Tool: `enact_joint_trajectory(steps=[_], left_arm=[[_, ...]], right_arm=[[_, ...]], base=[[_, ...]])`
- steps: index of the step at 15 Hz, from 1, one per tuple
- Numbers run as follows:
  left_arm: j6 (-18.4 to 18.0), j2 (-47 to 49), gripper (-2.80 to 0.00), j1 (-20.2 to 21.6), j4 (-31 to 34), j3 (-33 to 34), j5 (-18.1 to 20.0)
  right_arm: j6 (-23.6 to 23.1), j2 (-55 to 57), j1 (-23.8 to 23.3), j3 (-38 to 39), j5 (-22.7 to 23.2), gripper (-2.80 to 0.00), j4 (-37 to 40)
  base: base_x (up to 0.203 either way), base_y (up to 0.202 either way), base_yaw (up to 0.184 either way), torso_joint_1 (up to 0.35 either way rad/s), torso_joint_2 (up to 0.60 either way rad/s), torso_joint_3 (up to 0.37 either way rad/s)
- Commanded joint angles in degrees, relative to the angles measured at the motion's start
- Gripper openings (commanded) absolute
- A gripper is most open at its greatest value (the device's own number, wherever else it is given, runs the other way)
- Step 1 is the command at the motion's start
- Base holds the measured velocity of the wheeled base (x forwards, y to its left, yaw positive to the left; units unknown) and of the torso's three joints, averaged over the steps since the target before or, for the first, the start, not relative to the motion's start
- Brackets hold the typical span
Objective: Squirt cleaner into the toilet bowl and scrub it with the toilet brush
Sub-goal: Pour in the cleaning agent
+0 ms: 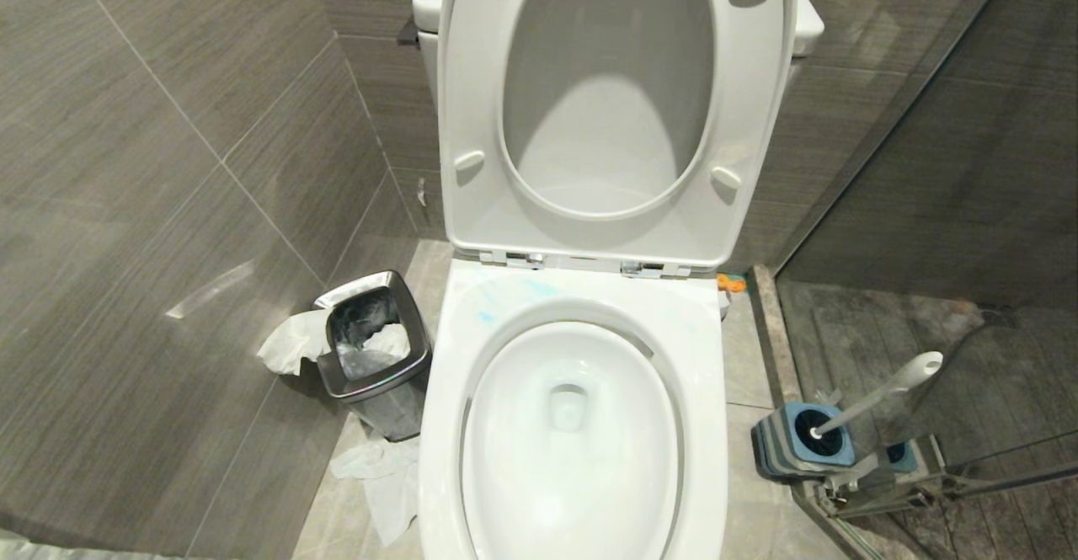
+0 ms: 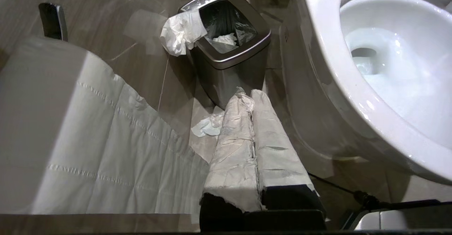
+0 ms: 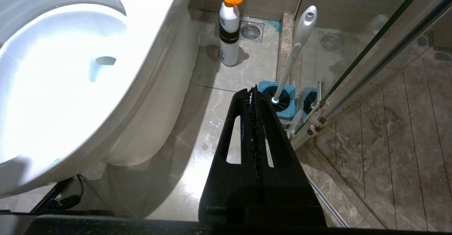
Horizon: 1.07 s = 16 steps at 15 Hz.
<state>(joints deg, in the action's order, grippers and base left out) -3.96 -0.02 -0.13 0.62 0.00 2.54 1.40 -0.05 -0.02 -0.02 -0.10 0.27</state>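
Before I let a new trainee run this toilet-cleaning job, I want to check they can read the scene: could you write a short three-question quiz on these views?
1. True or false: the toilet brush lies inside the toilet bowl.
2. On which side of the toilet, the robot's left or right, does the steel bin stand?
3. The white bottle with the orange cap stands: A) on the toilet tank, B) on the floor beside the toilet, C) in the bin.

Key
1. False: the brush stands in its blue holder on the floor, by the glass partition.
2. Left.
3. B, near the floor drain.
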Motion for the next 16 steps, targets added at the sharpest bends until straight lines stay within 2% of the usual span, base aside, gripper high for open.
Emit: enact_joint_trajectory(steps=[1, 16], left_arm=[[1.68, 0.11, -2.80, -0.04, -0.09, 0.18, -0.74], [2.38, 0.11, -2.80, 0.05, -0.18, 0.18, -0.95]], right_arm=[[0.00, 0.05, 0.02, 0.02, 0.01, -2.80, 0.00], [0.00, 0.05, 0.02, 0.02, 0.01, -2.80, 0.00]], base=[[0.000, 0.000, 0.000, 0.000, 0.00, 0.000], [0.000, 0.000, 0.000, 0.000, 0.00, 0.000]])
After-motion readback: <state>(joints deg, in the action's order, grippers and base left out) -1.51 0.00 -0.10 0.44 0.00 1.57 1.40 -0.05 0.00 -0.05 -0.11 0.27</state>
